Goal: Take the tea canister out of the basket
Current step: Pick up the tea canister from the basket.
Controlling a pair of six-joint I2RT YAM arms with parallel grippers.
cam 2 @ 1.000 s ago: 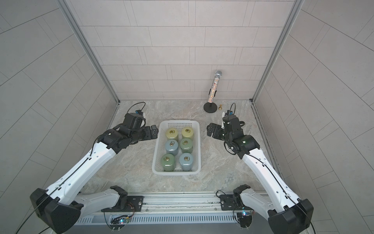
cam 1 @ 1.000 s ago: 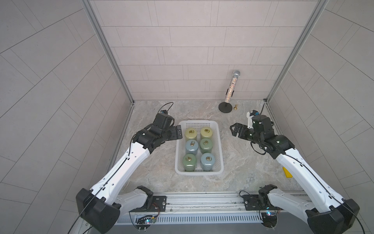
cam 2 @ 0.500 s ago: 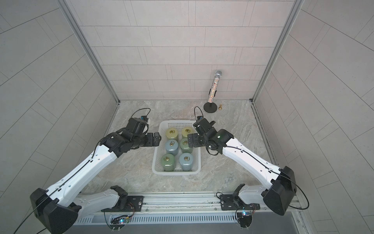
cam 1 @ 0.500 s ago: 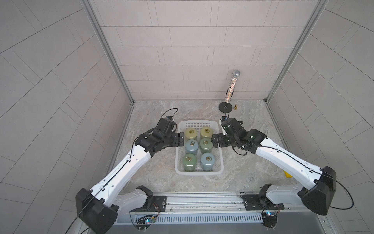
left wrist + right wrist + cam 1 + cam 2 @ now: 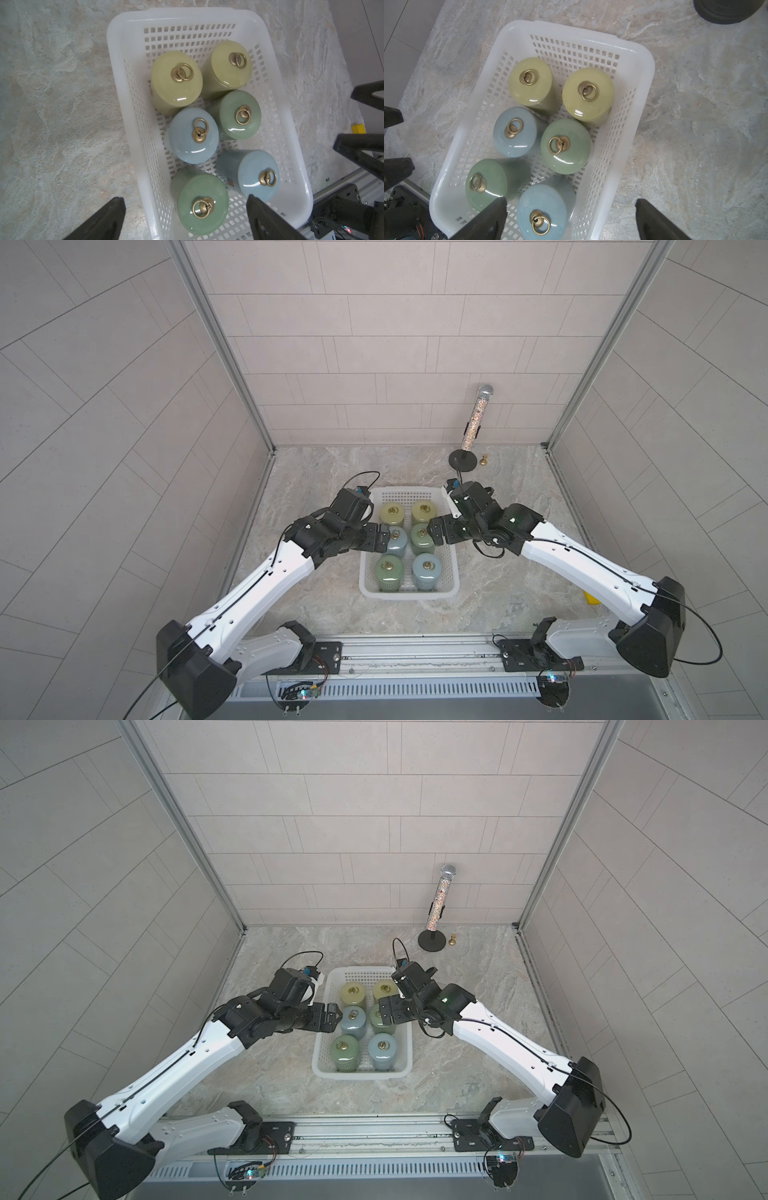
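Six tea canisters (image 5: 193, 135) stand upright inside the white perforated basket (image 5: 409, 594), two abreast and three deep. Each lid carries a brass ring pull. On the left side, from far to near, are a yellow-green canister (image 5: 392, 513), a blue middle canister (image 5: 397, 540) and a green near canister (image 5: 389, 571). On the right side they run yellow-green (image 5: 423, 511), green (image 5: 420, 537) and blue (image 5: 426, 570). They stand close together, and some neighbours appear to touch.

The basket rests on the marbled surface (image 5: 316, 472), roughly midway between the two arms. The left pincer (image 5: 383, 538) is over the basket's left rim, level with the blue middle canister. Its jaws are spread wide and grip nothing. In the left wrist view its dark fingers (image 5: 108, 218) frame the green near canister's lid. The right pincer (image 5: 434, 531) is over the right rim beside the green canister of the middle row, also spread wide with nothing in its jaws. In the right wrist view one of its fingers (image 5: 488, 220) overlaps the basket's near end, and the other lies over bare surface outside the rim. The top views do not show whether either pincer touches a canister.

A glittery microphone (image 5: 478, 418) stands on a round black base at the far right, with a small brass piece (image 5: 483, 460) just beside that base. A yellow object (image 5: 592, 599) lies at the surface's right edge.
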